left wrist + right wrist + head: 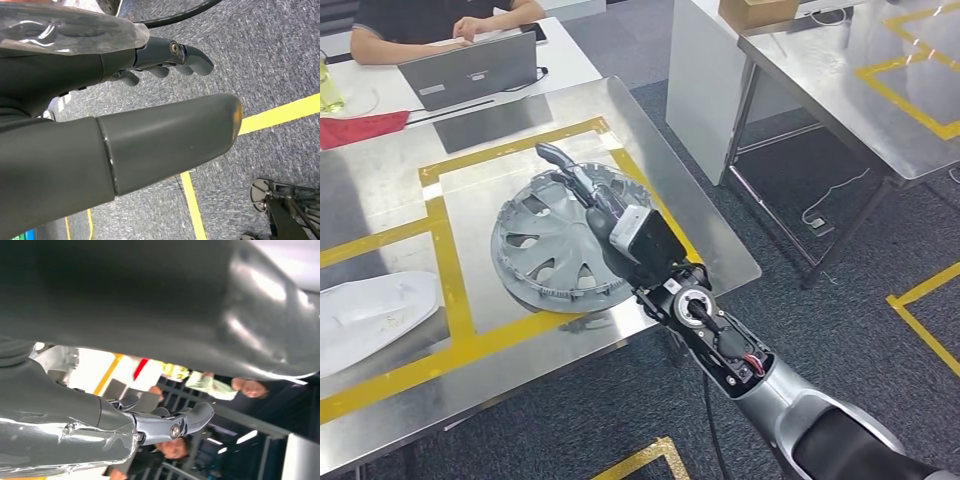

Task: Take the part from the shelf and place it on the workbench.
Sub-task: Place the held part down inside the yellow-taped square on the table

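The part, a grey wheel cover (pixel 539 250), lies flat on the steel workbench (pixel 388 190) inside a square of yellow tape. My right hand (pixel 603 205) reaches over the cover's right side, its fingers (pixel 554 157) stretched toward the far rim. I cannot tell whether it touches the cover. In the right wrist view the thumb (pixel 181 300) and fingers (pixel 181 422) stand apart with nothing between them. My left hand (pixel 124 145) hangs over grey carpet, thumb straight and fingers (pixel 188 57) loosely bent, holding nothing.
A white curved panel (pixel 365 320) lies on the workbench's left end. A person sits behind a laptop (pixel 471 68) at the far table, beside a red cloth (pixel 358 128). A second steel table (pixel 848 90) stands to the right. Yellow tape (pixel 924 300) marks the carpet.
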Robot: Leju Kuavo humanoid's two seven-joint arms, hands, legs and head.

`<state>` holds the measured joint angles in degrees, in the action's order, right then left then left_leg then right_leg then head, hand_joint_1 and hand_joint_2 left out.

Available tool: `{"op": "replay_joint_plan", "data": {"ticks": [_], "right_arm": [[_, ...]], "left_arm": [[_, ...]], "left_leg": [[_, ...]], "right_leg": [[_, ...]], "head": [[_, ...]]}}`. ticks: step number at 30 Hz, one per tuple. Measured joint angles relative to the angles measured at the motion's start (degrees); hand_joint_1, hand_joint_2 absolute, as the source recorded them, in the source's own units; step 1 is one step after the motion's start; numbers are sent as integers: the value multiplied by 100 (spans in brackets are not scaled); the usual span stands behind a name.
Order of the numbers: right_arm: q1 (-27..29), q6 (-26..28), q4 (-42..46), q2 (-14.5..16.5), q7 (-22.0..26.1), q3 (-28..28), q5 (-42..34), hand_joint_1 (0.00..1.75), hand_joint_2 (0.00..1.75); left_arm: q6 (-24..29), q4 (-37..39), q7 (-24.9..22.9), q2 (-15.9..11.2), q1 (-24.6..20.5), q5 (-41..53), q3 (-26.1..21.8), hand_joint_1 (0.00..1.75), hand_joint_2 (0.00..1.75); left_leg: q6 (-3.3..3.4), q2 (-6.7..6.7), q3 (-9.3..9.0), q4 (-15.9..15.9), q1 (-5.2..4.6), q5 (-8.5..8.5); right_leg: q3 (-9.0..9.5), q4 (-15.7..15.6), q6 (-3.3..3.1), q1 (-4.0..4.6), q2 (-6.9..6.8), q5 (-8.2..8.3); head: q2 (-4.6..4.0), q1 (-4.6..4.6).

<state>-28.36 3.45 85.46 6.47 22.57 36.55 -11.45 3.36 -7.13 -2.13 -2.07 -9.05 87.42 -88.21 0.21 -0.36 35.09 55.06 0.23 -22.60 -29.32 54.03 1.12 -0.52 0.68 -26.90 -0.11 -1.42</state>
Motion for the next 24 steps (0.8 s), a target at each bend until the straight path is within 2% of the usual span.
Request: {"op": "replay_joint_plan", "data": {"ticks": [4,7,9,10,12,13,14,15,16,18,19,20,23,24], "right_arm": [[123,-48,404,-127,-14,14,-3,0,0],[174,-108,590,-173,-19,33,9,0,0],[197,-156,686,-197,-23,46,15,0,0],[204,-184,724,-212,-24,55,14,0,0],[226,-248,772,-255,-27,74,10,0,0],[242,-285,784,-281,-26,83,2,0,0],[259,-328,790,-303,-25,90,-7,0,0],[270,-377,794,-320,-21,96,-19,0,0],[275,-431,798,-329,-13,102,-39,0,0],[268,-532,816,-334,8,113,-87,0,0],[265,-573,828,-334,18,119,-109,0,0],[260,-602,836,-336,24,123,-120,0,0],[262,-651,856,-341,27,131,-121,0,0],[264,-659,866,-343,27,132,-121,0,0]], "left_arm": [[12,0,-7,-12,-5,2,0,0,0],[17,0,5,-21,-8,5,0,0,0],[19,0,14,-18,-12,8,0,0,0],[19,0,16,-16,-16,9,0,0,0],[18,0,10,-14,-22,11,0,0,0],[17,0,1,-14,-24,11,0,0,0],[17,0,-12,-14,-25,11,0,0,0],[16,0,-31,-13,-25,10,0,0,0],[16,0,-46,-12,-25,10,0,0,0],[17,0,-64,-8,-29,10,0,0,0],[17,0,-64,-4,-32,10,0,0,0],[19,0,-63,-2,-34,10,0,0,0],[25,0,-44,-1,-35,10,-1,0,0],[27,0,-34,0,-36,10,-1,0,0]], "left_leg": [[38,0,1,23,-19,-25],[88,1,-7,23,-29,-30],[129,18,-46,-42,-6,4],[149,29,-65,-78,10,18],[168,46,-82,-102,15,29],[171,51,-81,-101,16,30],[169,54,-80,-99,17,32],[164,55,-79,-97,19,35],[155,55,-79,-94,23,40],[118,53,-73,-84,21,47],[86,52,-70,-79,18,55],[51,53,-65,-74,14,63],[-71,76,-63,-86,20,103],[-107,80,-35,-29,27,45]], "right_leg": [[12,0,32,-16,2,-12],[30,-3,90,-32,3,-13],[5,120,130,-37,-2,-122],[-78,337,144,-38,-7,-278],[-390,1078,170,-46,-17,-694],[-548,1444,180,-50,-18,-842],[-637,1658,186,-54,-20,-885],[-623,1655,185,-57,-24,-810],[-498,1424,177,-60,-29,-639],[-65,595,142,-53,-42,-268],[94,276,114,-38,-48,-152],[177,82,82,-22,-51,-111],[159,-20,-43,-12,-31,-58],[153,-45,-84,-23,-16,-17]], "head": [[0,9],[0,14],[0,2],[0,-20],[0,-68],[0,-84],[0,-95],[0,-107],[0,-120],[0,-141],[0,-144],[0,-144],[0,-107],[0,-81]]}}
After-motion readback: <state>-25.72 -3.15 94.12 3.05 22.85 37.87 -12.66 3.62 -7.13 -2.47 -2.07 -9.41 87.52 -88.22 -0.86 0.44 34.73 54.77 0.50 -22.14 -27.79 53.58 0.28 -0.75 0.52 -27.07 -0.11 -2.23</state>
